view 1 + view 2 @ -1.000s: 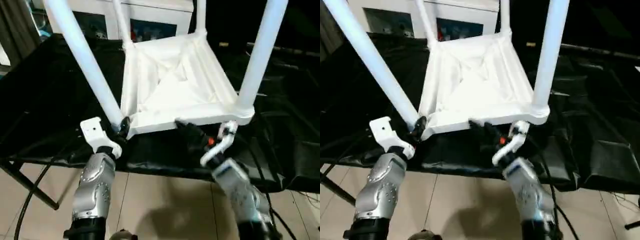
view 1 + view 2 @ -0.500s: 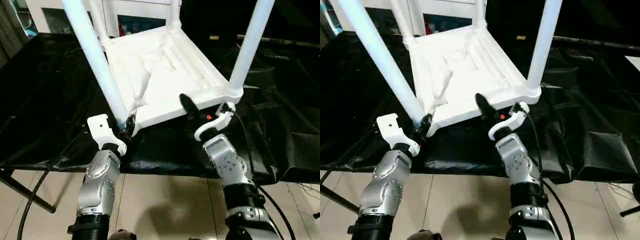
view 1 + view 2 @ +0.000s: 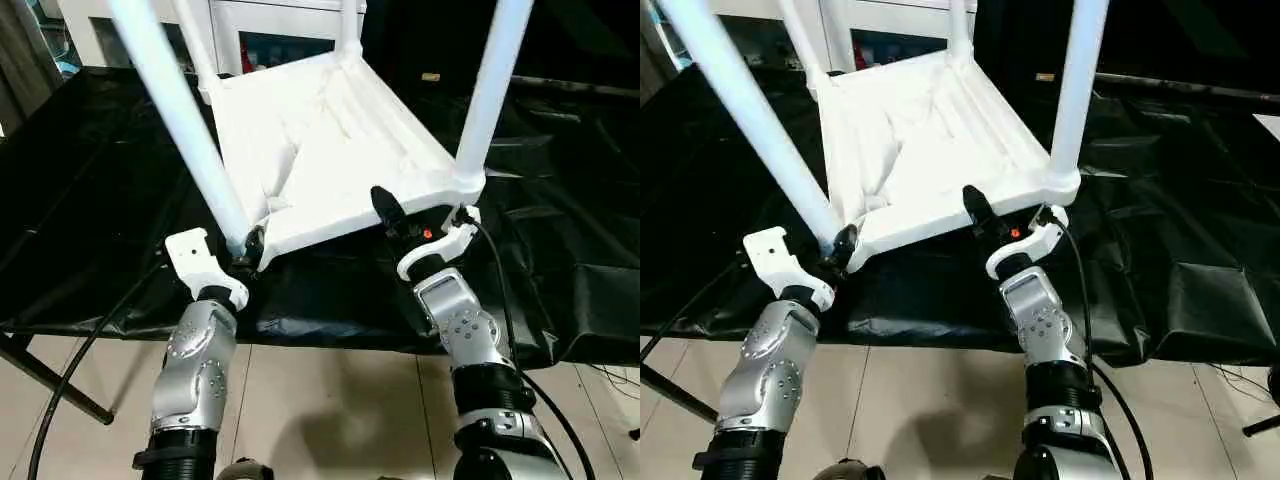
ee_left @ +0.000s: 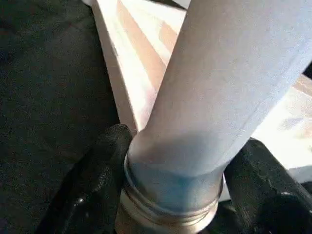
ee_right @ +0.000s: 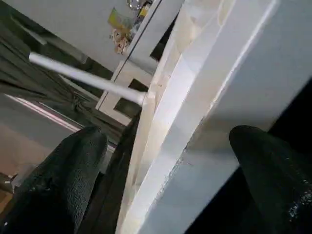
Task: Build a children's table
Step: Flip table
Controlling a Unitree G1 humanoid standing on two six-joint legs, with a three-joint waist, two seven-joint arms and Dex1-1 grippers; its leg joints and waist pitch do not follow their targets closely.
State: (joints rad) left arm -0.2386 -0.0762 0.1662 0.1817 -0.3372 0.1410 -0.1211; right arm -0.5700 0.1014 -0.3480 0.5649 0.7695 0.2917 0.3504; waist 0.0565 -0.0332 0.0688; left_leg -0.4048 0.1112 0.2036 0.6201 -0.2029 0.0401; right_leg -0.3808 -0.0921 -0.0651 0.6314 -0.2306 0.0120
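Note:
The white children's table (image 3: pixel 330 140) lies upside down on the black-covered bench, ribbed underside up, with legs standing in its corner sockets. My left gripper (image 3: pixel 248 250) is shut on the base of the near-left leg (image 3: pixel 180 130). In the left wrist view its black fingers (image 4: pixel 97 180) press both sides of that leg (image 4: pixel 229 83) just above the socket. My right gripper (image 3: pixel 392 215) is open around the table top's near rim, close to the near-right leg (image 3: pixel 485 90). The right wrist view has the rim (image 5: pixel 195 126) between its two fingers (image 5: pixel 63 180).
A black sheet covers the bench (image 3: pixel 100 200), hanging creased over the front edge. A white glass-door cabinet (image 3: pixel 280 40) stands behind. A black cable (image 3: pixel 80 360) and a bench strut (image 3: pixel 50 385) hang over the tiled floor at the left.
The head view has shifted. The right gripper, at the near edge a second ago, has moved so one finger lies over the rim. The table's near edge now slants.

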